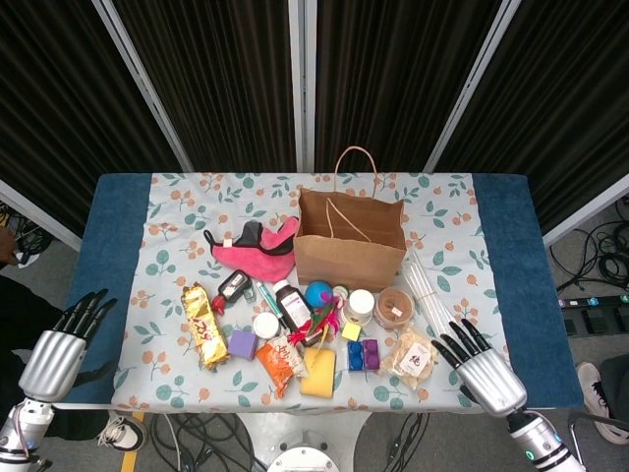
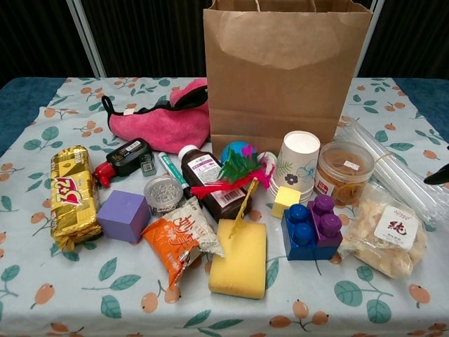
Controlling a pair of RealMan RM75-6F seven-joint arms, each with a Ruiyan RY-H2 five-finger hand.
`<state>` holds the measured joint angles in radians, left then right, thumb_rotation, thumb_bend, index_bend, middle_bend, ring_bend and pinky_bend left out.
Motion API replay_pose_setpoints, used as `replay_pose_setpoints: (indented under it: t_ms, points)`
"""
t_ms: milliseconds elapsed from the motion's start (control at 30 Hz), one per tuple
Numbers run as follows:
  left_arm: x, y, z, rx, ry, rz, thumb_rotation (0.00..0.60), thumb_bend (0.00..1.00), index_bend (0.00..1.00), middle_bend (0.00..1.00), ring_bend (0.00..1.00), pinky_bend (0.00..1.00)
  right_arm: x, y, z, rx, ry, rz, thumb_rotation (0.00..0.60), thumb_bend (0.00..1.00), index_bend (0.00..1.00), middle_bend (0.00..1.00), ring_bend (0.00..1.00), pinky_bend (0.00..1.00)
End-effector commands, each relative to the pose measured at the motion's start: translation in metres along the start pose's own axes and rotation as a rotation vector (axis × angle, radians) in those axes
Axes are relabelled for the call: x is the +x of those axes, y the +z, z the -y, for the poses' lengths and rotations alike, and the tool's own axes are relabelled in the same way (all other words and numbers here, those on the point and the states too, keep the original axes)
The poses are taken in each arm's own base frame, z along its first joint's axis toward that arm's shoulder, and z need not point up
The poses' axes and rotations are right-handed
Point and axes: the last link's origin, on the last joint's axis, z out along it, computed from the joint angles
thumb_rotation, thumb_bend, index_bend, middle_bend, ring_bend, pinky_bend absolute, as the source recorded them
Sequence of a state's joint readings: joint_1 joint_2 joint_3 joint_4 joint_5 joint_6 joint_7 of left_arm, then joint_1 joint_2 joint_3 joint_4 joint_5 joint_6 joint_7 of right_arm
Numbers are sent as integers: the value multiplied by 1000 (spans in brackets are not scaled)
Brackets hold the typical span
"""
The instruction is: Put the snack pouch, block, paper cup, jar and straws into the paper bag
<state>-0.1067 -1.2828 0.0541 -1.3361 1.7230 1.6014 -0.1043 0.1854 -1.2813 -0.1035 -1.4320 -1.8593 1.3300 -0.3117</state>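
Note:
The brown paper bag (image 1: 349, 248) (image 2: 286, 70) stands open at the table's middle back. In front of it are the paper cup (image 1: 360, 305) (image 2: 297, 163), the brown-lidded jar (image 1: 393, 308) (image 2: 342, 172), the clear straws (image 1: 433, 295) (image 2: 394, 175), the blue and purple block (image 1: 363, 355) (image 2: 312, 228) and the clear snack pouch (image 1: 413, 356) (image 2: 386, 235). My right hand (image 1: 486, 372) hovers open over the front right of the table, just right of the pouch, with one dark fingertip (image 2: 438, 175) at the chest view's right edge. My left hand (image 1: 59, 349) is open off the table's left front corner.
A pink cloth (image 1: 257, 251), gold wafer pack (image 1: 200, 324), purple cube (image 1: 242, 344), orange snack bag (image 1: 280, 362), yellow sponge (image 1: 318, 372), dark bottle (image 1: 293, 305) and small tin (image 1: 265, 324) crowd the front left and middle. Cables lie on the floor at right.

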Motion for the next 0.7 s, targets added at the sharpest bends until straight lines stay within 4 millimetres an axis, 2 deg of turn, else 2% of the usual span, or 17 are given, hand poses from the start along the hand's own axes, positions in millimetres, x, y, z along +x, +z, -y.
replay_pose_setpoints:
  t_ms: [33,300,700]
  points:
    - [0,1,1,0,0,-2,600,31,118,135,84,220,-3,6,3,11,-13,17,600,0,154,189,0,0]
    - [2,5,6,2,23,-44,600,31,118,135,84,211,-3,26,14,48,-19,-8,600,0,154,188,0,0]
    - [6,6,14,13,23,-50,600,31,118,135,83,209,-20,53,27,87,-30,41,600,0,154,189,0,0]
